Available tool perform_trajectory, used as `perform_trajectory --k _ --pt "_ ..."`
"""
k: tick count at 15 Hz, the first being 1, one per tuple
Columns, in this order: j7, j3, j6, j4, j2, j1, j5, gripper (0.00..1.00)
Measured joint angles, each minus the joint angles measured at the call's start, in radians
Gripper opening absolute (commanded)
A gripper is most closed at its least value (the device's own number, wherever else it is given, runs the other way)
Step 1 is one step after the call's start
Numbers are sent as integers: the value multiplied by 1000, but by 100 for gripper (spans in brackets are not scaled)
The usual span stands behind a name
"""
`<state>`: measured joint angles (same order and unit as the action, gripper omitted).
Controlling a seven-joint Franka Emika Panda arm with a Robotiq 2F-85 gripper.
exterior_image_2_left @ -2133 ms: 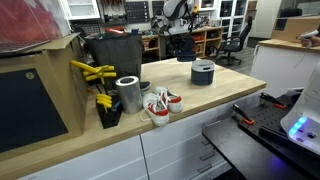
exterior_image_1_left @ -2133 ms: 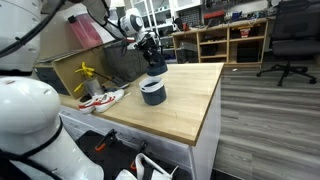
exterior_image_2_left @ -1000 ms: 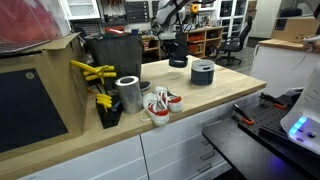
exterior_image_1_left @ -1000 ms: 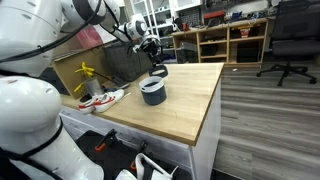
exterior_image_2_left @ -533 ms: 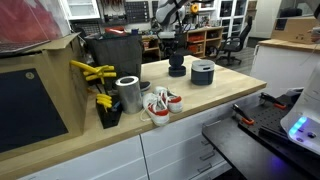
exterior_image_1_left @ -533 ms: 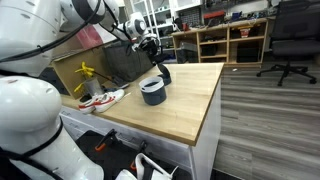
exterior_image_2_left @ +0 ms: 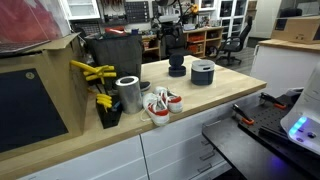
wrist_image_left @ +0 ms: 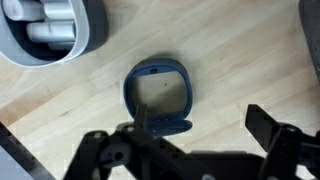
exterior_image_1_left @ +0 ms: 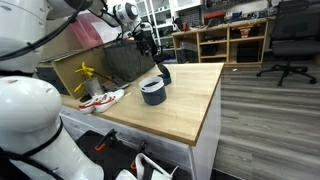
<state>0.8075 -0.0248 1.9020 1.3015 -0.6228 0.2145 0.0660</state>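
Note:
A dark blue ring-shaped piece lies flat on the wooden table, free of any grip. It appears in both exterior views. Beside it stands a round grey container holding white cylinders, also at the wrist view's top left. My gripper hangs open above the blue piece with nothing between its fingers. In both exterior views the gripper is well above the table.
A pair of red and white shoes and a metal tin sit near the table's end. Yellow tools poke from a black bin. Shelves and an office chair stand beyond.
The gripper carried the blue piece away from the grey container, set it on the table beside it, opened, and rose straight up.

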Motion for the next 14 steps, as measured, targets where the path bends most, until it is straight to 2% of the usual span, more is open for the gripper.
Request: perform_trajectory --k 6,14 --pt "-193 -2 -165 112 139 -14 -2 100" --pt "-522 -1 -164 395 342 -85 6 100"
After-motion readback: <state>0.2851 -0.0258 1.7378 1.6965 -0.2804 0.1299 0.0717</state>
